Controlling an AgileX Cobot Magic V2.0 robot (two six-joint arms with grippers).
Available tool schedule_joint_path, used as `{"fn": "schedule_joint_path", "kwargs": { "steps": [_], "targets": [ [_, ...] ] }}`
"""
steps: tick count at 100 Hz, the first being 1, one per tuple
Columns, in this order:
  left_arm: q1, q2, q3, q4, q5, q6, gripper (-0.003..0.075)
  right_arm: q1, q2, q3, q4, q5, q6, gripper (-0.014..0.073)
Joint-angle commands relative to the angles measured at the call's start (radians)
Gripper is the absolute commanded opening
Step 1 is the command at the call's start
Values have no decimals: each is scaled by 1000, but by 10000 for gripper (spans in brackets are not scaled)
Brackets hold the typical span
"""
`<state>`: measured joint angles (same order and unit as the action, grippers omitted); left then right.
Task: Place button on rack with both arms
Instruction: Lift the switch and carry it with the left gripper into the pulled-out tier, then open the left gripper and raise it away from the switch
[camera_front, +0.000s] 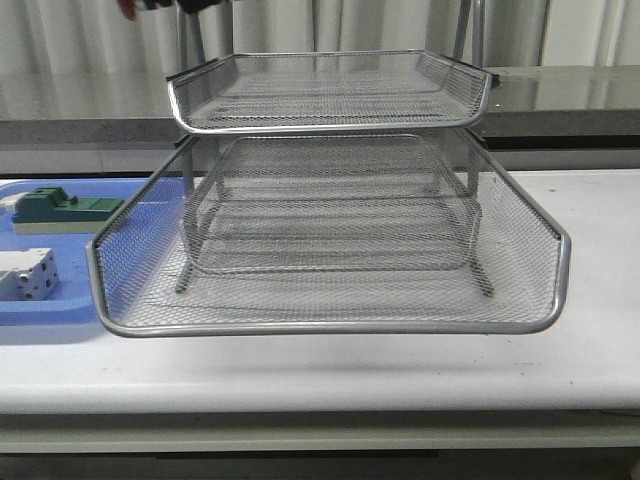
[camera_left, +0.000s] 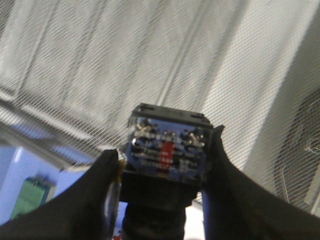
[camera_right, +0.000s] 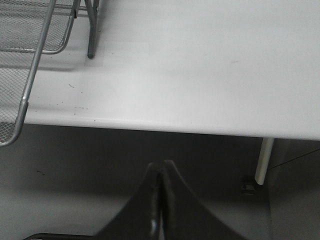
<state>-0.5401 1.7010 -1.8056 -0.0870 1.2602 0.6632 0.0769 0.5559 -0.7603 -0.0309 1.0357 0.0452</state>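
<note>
My left gripper (camera_left: 164, 146) is shut on the button (camera_left: 167, 147). Its blue rear block with silver screws faces the camera, and its black body sits between the two black fingers (camera_left: 105, 175). Behind it the view is filled by the wire mesh of the rack (camera_left: 125, 65). From the front, the two-tier silver rack (camera_front: 330, 250) stands mid-table, and a speck of red (camera_front: 128, 8) with black arm parts (camera_front: 190, 5) shows at the top edge above its top-left corner. My right gripper (camera_right: 161, 166) is shut on nothing, raised beside the table's front edge, right of the rack's corner (camera_right: 25, 100).
A flat blue tray (camera_front: 60, 305) lies left of the rack, holding a green block (camera_front: 60, 208) and a white-grey terminal block (camera_front: 28, 273). The white table's front edge (camera_right: 165, 127) runs just ahead of my right gripper. A table leg (camera_right: 263, 160) stands below it.
</note>
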Motion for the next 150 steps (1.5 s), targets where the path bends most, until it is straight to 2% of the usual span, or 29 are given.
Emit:
{"fn": "schedule_joint_path", "kwargs": {
  "steps": [1, 12, 27, 87, 94, 101, 113, 123, 130, 150],
  "targets": [
    [-73, -44, -15, -27, 7, -10, -20, -1, 3, -31, -13, -49, -3, -68],
    [-148, -30, -7, -27, 7, -10, -20, -1, 3, -31, -13, -49, -3, -68],
    [-194, 15, -2, -29, 7, -10, -20, -1, 3, -31, -13, -49, -3, -68],
    [-196, 200, 3, -52, 7, -10, -8, -1, 3, -31, -13, -49, -3, -68],
    [-196, 200, 3, -52, 7, -10, 43, -1, 3, -31, -13, -49, -3, -68],
    [-196, 200, 3, -52, 7, -10, 134, -1, 3, -31, -13, -49, -3, -68],
    [-196, 200, 3, -52, 7, -10, 358, -1, 3, -31, -13, -49, -3, -68],
    [-196, 200, 3, -52, 7, -10, 498, -1, 3, -31, -13, -49, -3, -68],
    [-196, 200, 3, -52, 7, -10, 536, -1, 3, -31, -13, -49, -3, -68],
    [-196, 197, 3, -30, 7, -10, 536, -1, 3, -31, -13, -49, -3, -68]
  ]
}}
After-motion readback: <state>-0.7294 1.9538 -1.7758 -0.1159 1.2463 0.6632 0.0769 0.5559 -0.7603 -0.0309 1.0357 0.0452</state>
